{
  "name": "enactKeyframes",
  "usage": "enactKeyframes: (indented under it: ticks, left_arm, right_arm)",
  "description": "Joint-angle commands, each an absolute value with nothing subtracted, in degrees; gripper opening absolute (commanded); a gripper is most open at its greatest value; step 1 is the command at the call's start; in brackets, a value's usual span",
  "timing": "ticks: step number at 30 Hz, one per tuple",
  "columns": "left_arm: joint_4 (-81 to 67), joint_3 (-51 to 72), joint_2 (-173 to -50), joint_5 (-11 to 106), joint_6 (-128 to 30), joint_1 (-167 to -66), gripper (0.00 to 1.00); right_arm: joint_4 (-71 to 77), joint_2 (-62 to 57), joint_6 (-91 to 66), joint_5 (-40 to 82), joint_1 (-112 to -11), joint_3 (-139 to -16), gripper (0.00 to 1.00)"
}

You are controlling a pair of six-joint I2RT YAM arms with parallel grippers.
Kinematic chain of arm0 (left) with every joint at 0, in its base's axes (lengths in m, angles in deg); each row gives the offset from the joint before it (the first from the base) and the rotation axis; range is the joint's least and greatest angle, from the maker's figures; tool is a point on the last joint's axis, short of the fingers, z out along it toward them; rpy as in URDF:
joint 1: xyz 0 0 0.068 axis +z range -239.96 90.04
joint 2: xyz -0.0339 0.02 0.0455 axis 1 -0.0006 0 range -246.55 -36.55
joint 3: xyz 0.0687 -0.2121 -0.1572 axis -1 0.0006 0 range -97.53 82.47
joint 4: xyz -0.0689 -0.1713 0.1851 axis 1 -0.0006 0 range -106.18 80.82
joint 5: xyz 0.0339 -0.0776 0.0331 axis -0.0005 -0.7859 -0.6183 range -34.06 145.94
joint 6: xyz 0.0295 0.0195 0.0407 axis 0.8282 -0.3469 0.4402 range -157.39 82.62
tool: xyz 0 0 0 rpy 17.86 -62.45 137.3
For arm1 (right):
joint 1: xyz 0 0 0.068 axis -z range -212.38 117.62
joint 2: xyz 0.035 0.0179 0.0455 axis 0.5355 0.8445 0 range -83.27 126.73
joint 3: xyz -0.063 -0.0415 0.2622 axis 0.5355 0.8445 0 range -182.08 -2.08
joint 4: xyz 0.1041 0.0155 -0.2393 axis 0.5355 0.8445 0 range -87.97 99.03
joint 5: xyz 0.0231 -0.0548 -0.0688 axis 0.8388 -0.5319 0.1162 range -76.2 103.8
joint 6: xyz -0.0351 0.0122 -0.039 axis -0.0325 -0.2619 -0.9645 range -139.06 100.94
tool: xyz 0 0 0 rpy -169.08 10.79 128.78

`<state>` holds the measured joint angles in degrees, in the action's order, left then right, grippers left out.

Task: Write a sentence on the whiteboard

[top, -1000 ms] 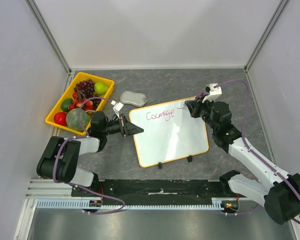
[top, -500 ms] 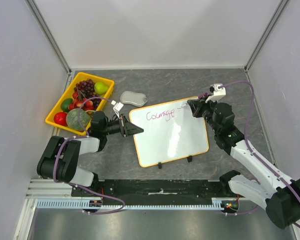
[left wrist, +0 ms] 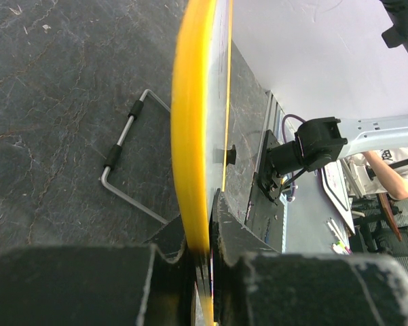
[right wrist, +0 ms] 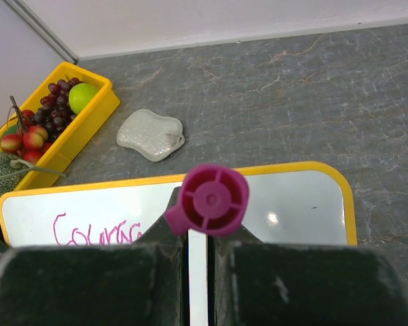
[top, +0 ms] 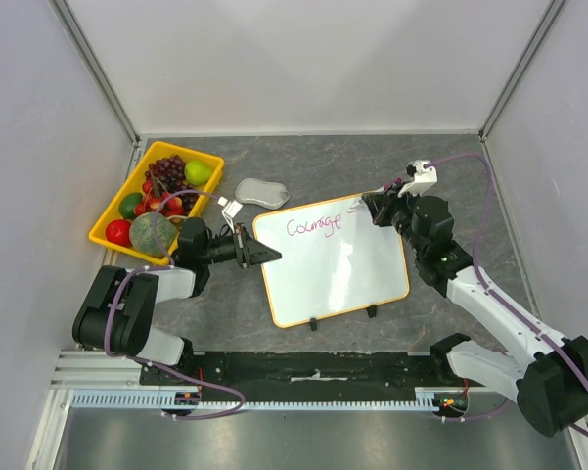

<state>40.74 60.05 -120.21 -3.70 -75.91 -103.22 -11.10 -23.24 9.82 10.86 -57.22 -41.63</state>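
Note:
The whiteboard (top: pixel 338 269) lies tilted on the table, with a yellow-orange rim and two black clip feet at its near edge. The sentence (top: pixel 313 225) reads "Courage" in purple along the top, with a short stroke after it. My left gripper (top: pixel 269 255) is shut on the board's left rim (left wrist: pixel 190 136), which runs between its jaws (left wrist: pixel 200 224). My right gripper (top: pixel 367 208) is shut on a magenta marker (right wrist: pixel 212 200), held upright over the board's top right part (right wrist: pixel 292 210). The writing (right wrist: pixel 95 233) shows to its left. The marker tip is hidden.
A yellow fruit tray (top: pixel 113 220) with grapes, apples and a melon stands at the left; it also shows in the right wrist view (right wrist: pixel 88 129). A grey pad (top: pixel 262 192) lies behind the board. A bent wire stand (left wrist: pixel 132 170) lies under the board. Walls enclose the table.
My right gripper swung a little to the right with the marker, then came back left near the board's top edge. A short purple stroke appeared after "Courage". The left arm has not moved.

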Motion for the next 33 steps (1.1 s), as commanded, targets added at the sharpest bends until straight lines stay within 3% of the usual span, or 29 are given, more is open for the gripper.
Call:
enactKeyframes:
  ticks: [1, 33]
  left_arm:
    - [39.7, 61.0, -121.6, -0.1, -67.5, -103.4, 0.02]
    - [39.6, 61.1, -121.7, -0.3, -67.4, -103.4, 0.02]
  right_arm:
    - [-13.6, -23.2, 10.1, 10.1, -57.0, -42.9, 0.00]
    - [-8.5, -28.2, 8.7, 11.5, -57.1, -36.4, 0.00]
